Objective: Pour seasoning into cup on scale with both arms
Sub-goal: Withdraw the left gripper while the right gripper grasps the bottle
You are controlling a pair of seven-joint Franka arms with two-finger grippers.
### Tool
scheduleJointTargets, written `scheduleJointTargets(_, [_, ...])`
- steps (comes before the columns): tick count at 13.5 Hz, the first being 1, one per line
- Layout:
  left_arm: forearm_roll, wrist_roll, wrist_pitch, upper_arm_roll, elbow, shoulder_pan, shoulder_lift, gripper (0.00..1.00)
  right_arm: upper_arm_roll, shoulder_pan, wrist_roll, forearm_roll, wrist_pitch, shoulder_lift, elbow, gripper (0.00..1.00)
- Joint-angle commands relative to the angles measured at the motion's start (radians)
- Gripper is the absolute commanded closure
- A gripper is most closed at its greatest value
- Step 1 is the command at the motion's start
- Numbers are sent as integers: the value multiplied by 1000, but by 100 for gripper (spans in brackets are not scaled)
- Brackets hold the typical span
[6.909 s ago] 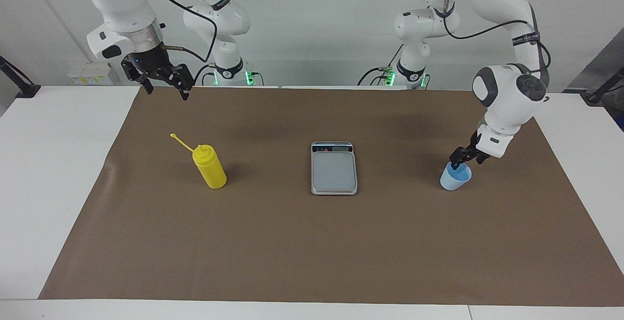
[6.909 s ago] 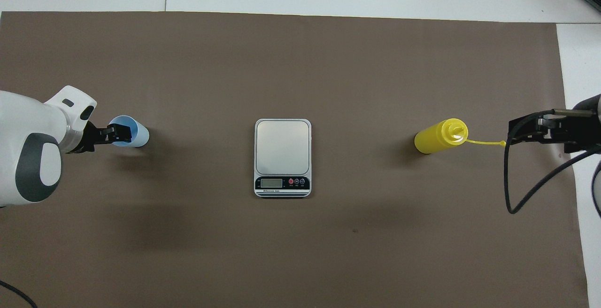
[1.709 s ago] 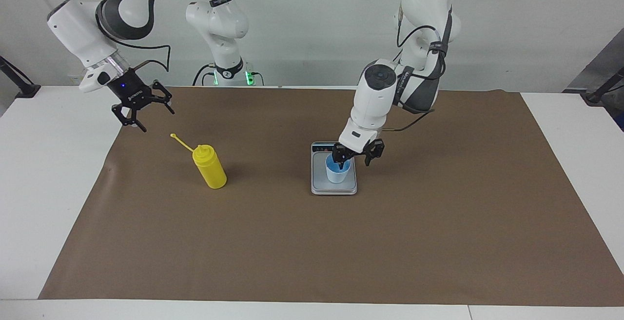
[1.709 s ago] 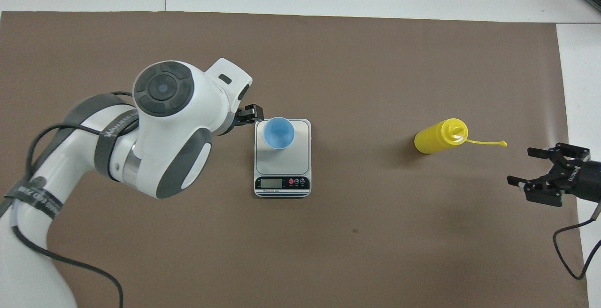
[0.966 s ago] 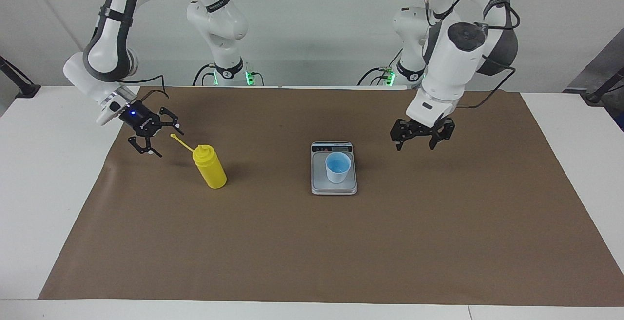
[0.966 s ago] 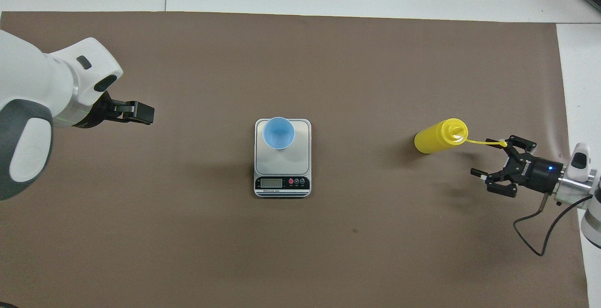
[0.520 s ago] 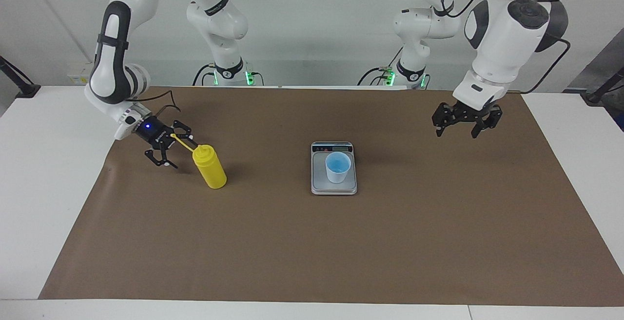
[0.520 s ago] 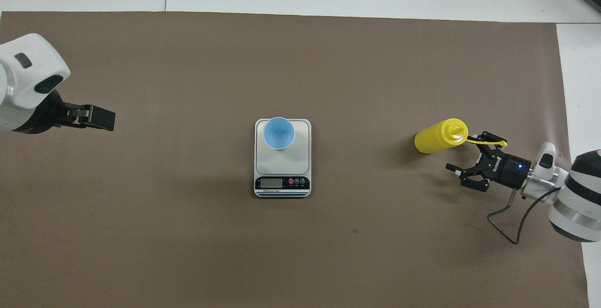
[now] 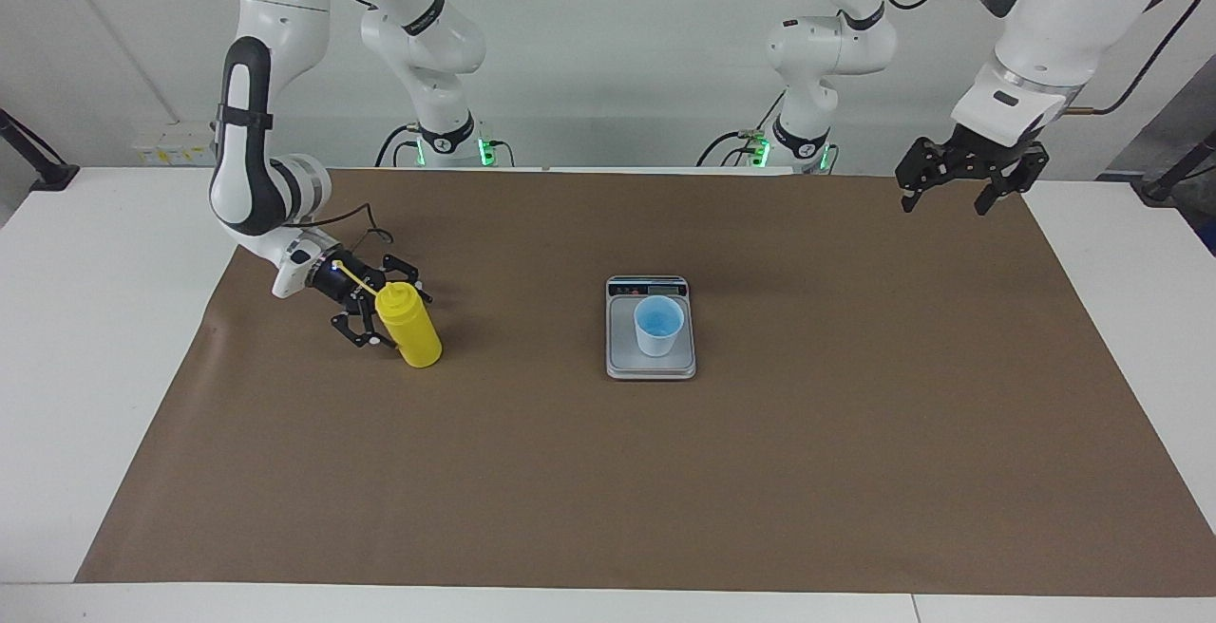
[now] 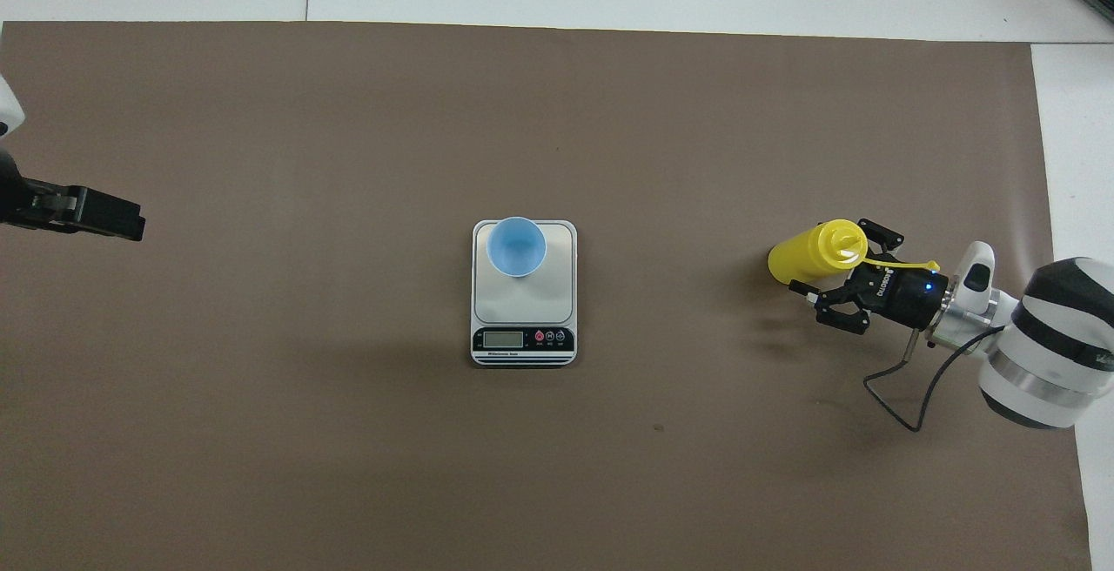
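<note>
1. Since half a second ago the right gripper (image 9: pixel 388 305) has closed in on the yellow squeeze bottle (image 9: pixel 409 330), from beside the tethered cap (image 10: pixel 933 265) to right up against the bottle's body; the left gripper (image 9: pixel 961 183) has risen and swung out toward the left arm's end of the surface (image 9: pixel 114 348).
2. The right gripper's jaws stand wide open, one finger on each side of the bottle's upper body, not yet closed on it; whether a finger touches the plastic cannot be told.
3. The bottle stands upright on the brown mat (image 9: pixel 608 471), toward the right arm's end, its cap strap reaching back over the gripper.
4. The left gripper hangs in the air over the mat's edge at the left arm's end, jaws spread open and holding nothing; in the overhead view only its dark tip (image 10: pixel 87 210) shows at the picture's edge.
5. The light blue cup (image 9: pixel 658 325) stands upright on the silver-grey kitchen scale (image 9: pixel 651 364), on the part of the platform farther from the robots.
6. The scale lies in the middle of the mat, its dark display strip (image 10: pixel 523 340) on the edge nearer the robots, well apart from the bottle and from both grippers.
</note>
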Motion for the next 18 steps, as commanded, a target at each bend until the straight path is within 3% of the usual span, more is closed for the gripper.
scheduleJointTargets(1, [-1, 17, 34, -6, -48, 1, -18, 0, 7, 18, -27, 29, -1, 12, 35, 0])
scheduleJointTargets(2, [-1, 15, 35, -6, -64, -5, -24, 0, 5, 28, -27, 38, 2, 15, 45, 0])
scheduleJointTargets(3, [-2, 6, 35, -6, -55, -5, -22, 0, 5, 31, -29, 38, 8, 20, 56, 12])
scheduleJointTargets(5, [-66, -63, 31, -3, -42, 8, -21, 0, 5, 63, -27, 38, 27, 21, 74, 46])
scheduleJointTargets(7, [-107, -72, -1, -2, 10, 12, -10, 0, 8, 99, -23, 29, 117, -1, 100, 76])
scheduleJointTargets(8, [-102, -74, -35, -2, 27, 14, -7, 0, 8, 135, -15, 18, 173, -32, 123, 81])
scheduleJointTargets(11, [-84, -71, -52, -2, 28, 12, -10, 0, 8, 260, 26, 9, 382, -77, 147, 83])
scheduleJointTargets(18, [-38, -60, -60, -5, 18, 9, -25, 0, 10, 596, 134, 3, 891, -34, 263, 83])
